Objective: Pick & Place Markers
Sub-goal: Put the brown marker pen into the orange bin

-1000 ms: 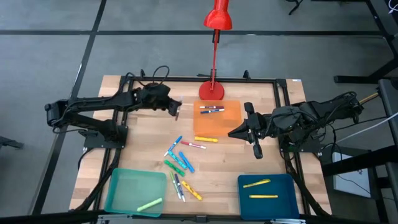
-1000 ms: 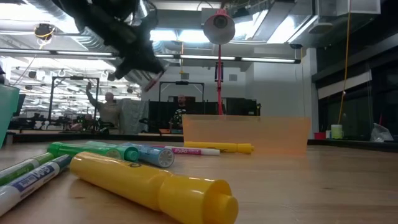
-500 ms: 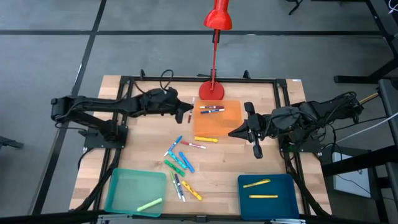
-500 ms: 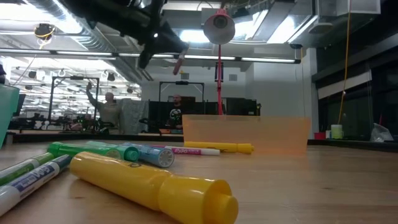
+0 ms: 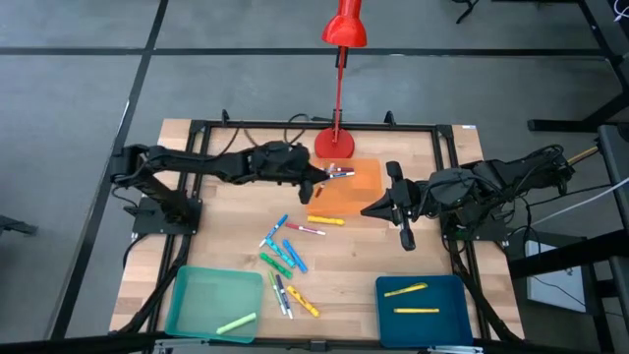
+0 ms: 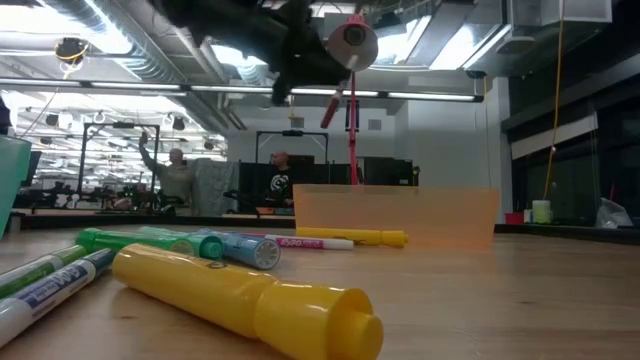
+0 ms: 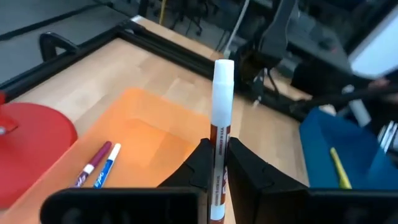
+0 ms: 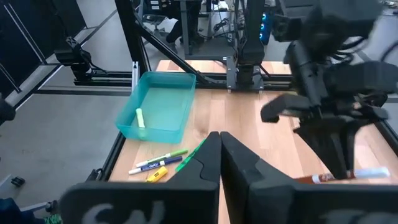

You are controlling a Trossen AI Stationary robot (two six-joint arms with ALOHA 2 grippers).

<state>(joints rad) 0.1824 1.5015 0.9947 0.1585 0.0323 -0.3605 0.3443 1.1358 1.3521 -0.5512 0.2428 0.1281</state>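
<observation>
My left gripper [image 5: 313, 183] hangs over the left edge of the orange tray [image 5: 356, 193], shut on a white-bodied marker [image 7: 221, 118] with a red band. Two markers [image 5: 337, 173] lie in that tray. Several loose markers [image 5: 285, 261] lie on the wood mid-table, with a yellow one [image 5: 325, 220] and a pink-white one [image 5: 305, 229] nearer the tray. My right gripper [image 8: 219, 142] is shut on nothing and held high beside the orange tray's right edge [image 5: 378, 208]. My left gripper pinches the marker's white barrel [image 7: 219, 155] between its two fingers [image 7: 200, 163]. The marker lies across the fingers, and its capped end [image 7: 224, 67] sticks out past them. The low view shows the marker [image 6: 330, 108] lifted clear and slanting down below the gripper.
The red lamp's base [image 5: 334, 145] stands just beyond the orange tray and its pole rises there. A teal tray [image 5: 211, 300] with one green marker sits near left. A blue tray [image 5: 423, 305] with two yellow markers sits near right. A black frame [image 5: 295, 125] rims the table.
My left gripper has carried the marker a short way to the right, and now hangs over the orange tray's left edge. It has rolled on the way and risen a little, and it has stayed shut on the marker.
</observation>
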